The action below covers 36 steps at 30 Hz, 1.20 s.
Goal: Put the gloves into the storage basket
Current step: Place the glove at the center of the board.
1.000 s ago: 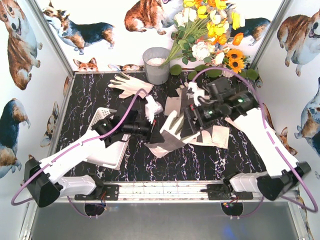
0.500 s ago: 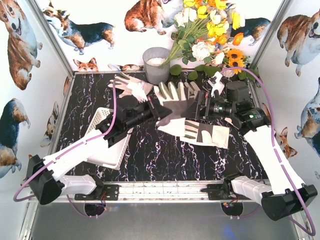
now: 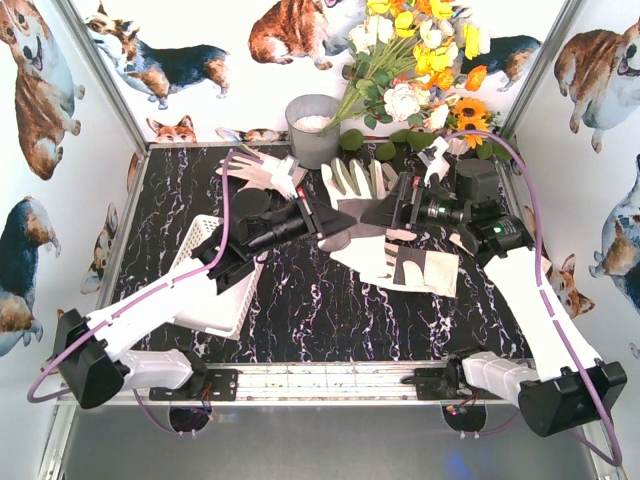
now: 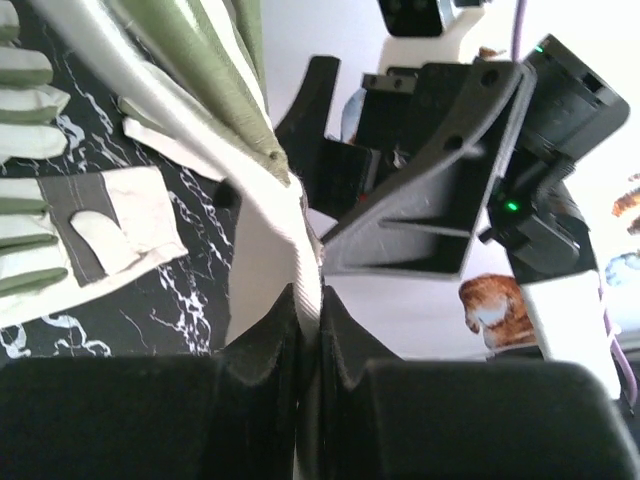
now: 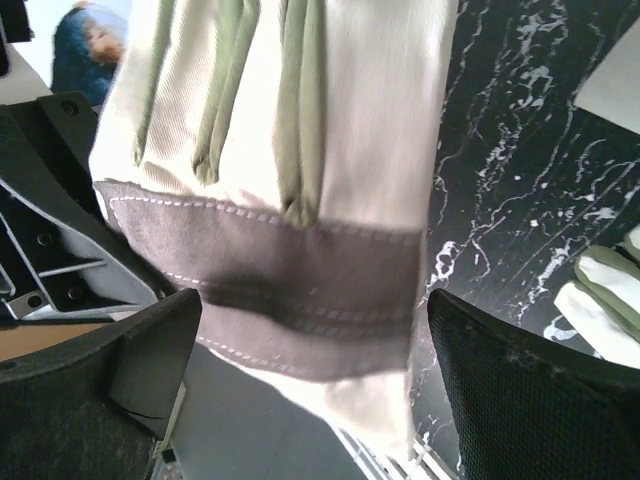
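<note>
My left gripper (image 3: 333,221) is shut on the side edge of a cream glove (image 3: 352,186), holding it up over the table's middle with its fingers pointing to the back. In the left wrist view the glove's side edge is pinched between the shut jaws. My right gripper (image 3: 388,213) stands open just right of that glove; in the right wrist view the glove's grey-banded cuff (image 5: 300,250) hangs between the wide-apart fingers (image 5: 530,380), not gripped. A second glove (image 3: 418,268) lies flat on the table. A third (image 3: 260,170) lies at the back left. The white storage basket (image 3: 204,236) sits under my left arm.
A grey metal bucket (image 3: 313,130) stands at the back centre, with a bunch of artificial flowers (image 3: 420,70) to its right. The black marble tabletop (image 3: 330,320) is walled on three sides by corgi-print panels. The two grippers are very close together.
The left gripper has lifted the glove and carried it toward the back. The right arm has moved toward the back, and its jaws have let go and stand wide.
</note>
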Each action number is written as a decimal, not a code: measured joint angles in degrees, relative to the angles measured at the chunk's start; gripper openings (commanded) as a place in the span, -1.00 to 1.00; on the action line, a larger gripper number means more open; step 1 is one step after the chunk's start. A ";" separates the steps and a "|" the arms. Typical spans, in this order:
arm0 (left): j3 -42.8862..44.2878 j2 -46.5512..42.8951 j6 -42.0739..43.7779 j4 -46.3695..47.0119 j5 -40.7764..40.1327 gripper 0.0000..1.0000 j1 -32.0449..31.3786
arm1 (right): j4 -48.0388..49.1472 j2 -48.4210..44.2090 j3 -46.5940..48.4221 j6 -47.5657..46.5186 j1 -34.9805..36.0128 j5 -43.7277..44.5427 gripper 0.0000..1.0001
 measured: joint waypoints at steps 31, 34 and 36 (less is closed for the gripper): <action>-22.14 -14.23 -0.74 1.60 1.79 -0.18 2.64 | 20.48 -1.60 -13.64 17.77 8.41 -9.01 -1.00; -26.58 -14.29 -2.45 1.66 2.25 -0.34 2.64 | 18.25 -0.33 -17.70 19.17 10.19 -5.18 -1.00; -28.65 -14.29 -3.30 1.40 2.64 -0.41 2.64 | 16.83 0.63 -20.06 20.20 11.50 -2.97 -1.00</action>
